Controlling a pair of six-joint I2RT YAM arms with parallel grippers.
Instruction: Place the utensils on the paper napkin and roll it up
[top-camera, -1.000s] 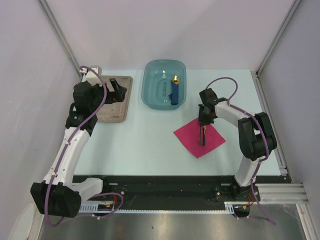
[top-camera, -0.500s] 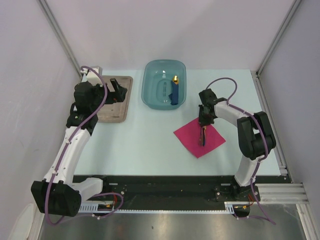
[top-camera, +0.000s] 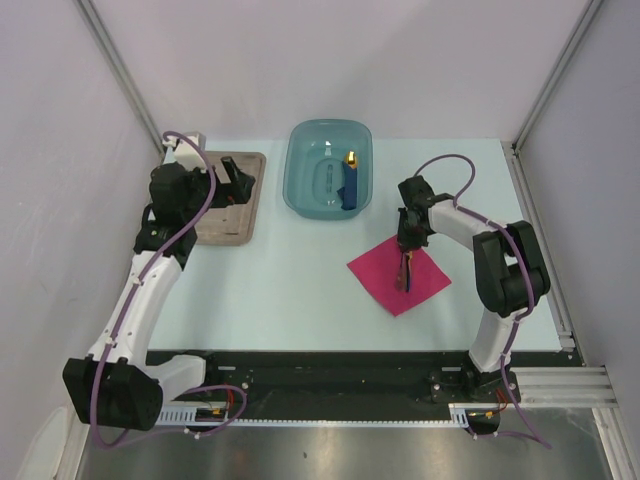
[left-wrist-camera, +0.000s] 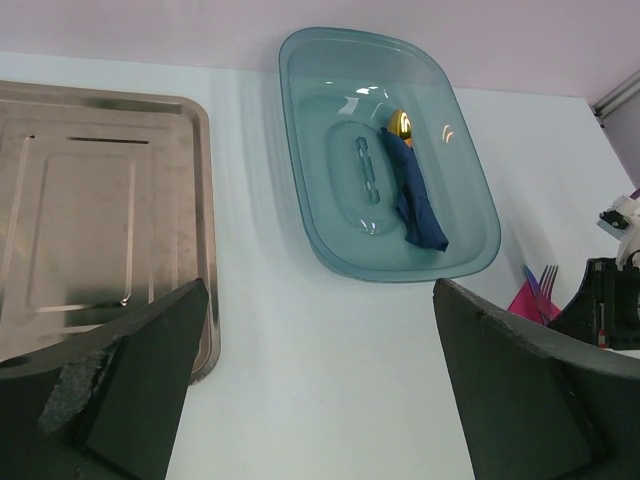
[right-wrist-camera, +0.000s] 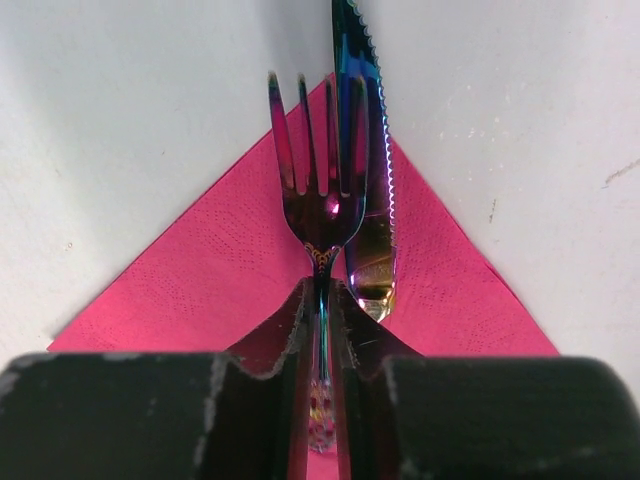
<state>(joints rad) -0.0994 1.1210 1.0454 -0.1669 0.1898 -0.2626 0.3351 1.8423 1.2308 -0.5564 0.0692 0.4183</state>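
The magenta paper napkin lies flat on the table right of centre, turned like a diamond; it also shows in the right wrist view. A fork and a serrated knife lie side by side on it, tips past its far corner. My right gripper is shut on the fork's handle, low over the napkin. My left gripper is open and empty, held above the table beside the tray.
A grey-brown metal tray sits at the back left. A teal plastic tub at the back centre holds a chunky blue object with a yellow tip.
My right gripper has shifted very slightly with the fork over the napkin. The left arm has barely moved.
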